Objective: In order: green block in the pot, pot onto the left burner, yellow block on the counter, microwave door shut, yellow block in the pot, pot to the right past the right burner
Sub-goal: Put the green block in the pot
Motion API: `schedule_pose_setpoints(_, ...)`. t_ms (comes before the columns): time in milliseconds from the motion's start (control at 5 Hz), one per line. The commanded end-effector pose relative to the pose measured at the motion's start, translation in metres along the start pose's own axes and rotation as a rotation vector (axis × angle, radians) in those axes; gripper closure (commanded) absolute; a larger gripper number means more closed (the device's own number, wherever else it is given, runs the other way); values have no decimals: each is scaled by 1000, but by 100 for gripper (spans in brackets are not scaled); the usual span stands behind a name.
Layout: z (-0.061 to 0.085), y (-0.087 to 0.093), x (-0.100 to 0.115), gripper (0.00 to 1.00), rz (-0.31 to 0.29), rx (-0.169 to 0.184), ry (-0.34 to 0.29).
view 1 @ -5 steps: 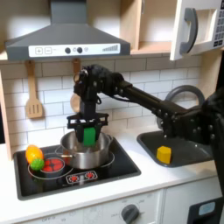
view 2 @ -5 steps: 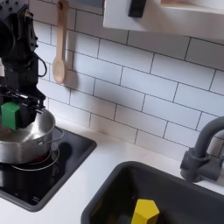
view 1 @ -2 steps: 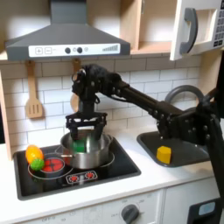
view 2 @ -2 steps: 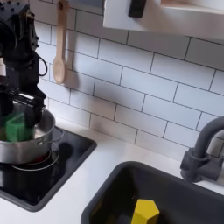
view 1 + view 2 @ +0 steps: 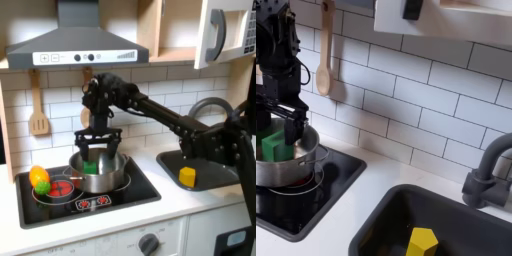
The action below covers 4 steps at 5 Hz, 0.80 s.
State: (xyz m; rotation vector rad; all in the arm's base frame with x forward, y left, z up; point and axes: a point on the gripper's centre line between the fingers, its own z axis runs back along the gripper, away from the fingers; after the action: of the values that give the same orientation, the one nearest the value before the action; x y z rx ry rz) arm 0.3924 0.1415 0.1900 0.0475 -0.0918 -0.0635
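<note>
Versus a second ago the end effector (image 5: 91, 160) has opened: the green block (image 5: 91, 166) was held clear above the pot (image 5: 100, 173), now it sits down inside the rim, low against the pot's left side in the first exterior view. Since 0.4 s ago almost nothing has moved. Fingers (image 5: 290, 129) bracket the block in the second exterior view; it is no longer pinched between them, the grip has eased. Pot is on the right burner of the black stove (image 5: 120, 195), handle side not readable. Yellow block (image 5: 187, 176) is unchanged, lying in the sink (image 5: 215, 172) near its left front in the first exterior view. The first exterior view gives the wider scene: the rounded yellow-green-orange toy (image 5: 39, 179) on the left burner, the range hood (image 5: 75, 45) above, a wooden spatula (image 5: 39, 105) on the tile wall to the left, and the microwave door (image 5: 222, 32) swung open at upper right. The second exterior view gives the close side angle: green block (image 5: 273, 145) visibly below the pot (image 5: 291, 160) rim, end effector (image 5: 276, 128) straddling it, a wooden spoon (image 5: 324, 50) hanging on the wall behind, the dark faucet (image 5: 488, 170) at far right, and the yellow block (image 5: 422, 241) on the sink (image 5: 386, 225) floor at the near edge, with pale counter (image 5: 351, 205) between stove and sink.
</note>
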Motion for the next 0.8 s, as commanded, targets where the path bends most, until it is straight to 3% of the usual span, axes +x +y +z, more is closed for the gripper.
schedule_pose_setpoints(0,-18,1,-3,0,-2,5,24)
schedule_pose_setpoints(600,-24,14,-4,0,-8,23,32)
